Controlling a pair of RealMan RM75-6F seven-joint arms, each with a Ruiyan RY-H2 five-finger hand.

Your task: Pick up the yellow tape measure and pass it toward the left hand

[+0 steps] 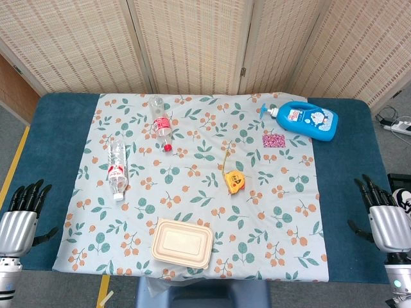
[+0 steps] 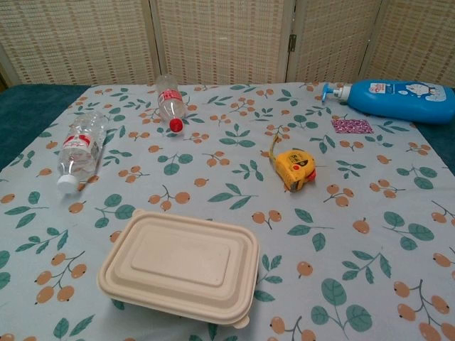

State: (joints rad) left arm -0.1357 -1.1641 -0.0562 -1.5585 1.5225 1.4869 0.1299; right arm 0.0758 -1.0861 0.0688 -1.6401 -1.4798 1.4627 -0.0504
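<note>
The yellow tape measure (image 1: pixel 234 181) lies on the floral cloth a little right of the table's middle, with a short length of tape pulled out toward the back; the chest view shows the tape measure (image 2: pixel 296 169) resting alone. My left hand (image 1: pixel 20 215) hovers at the near left edge of the table, fingers spread and holding nothing. At the near right edge my right hand (image 1: pixel 384 215) is likewise spread and holding nothing, well to the right of the tape measure. Neither hand appears in the chest view.
A beige lidded food box (image 1: pixel 182 242) sits at the front centre. Two clear bottles lie on the left half: one with a white cap (image 1: pixel 117 168), one with a red cap (image 1: pixel 160 122). A blue pump bottle (image 1: pixel 306 120) lies at the back right beside a small pink patterned square (image 1: pixel 273 140).
</note>
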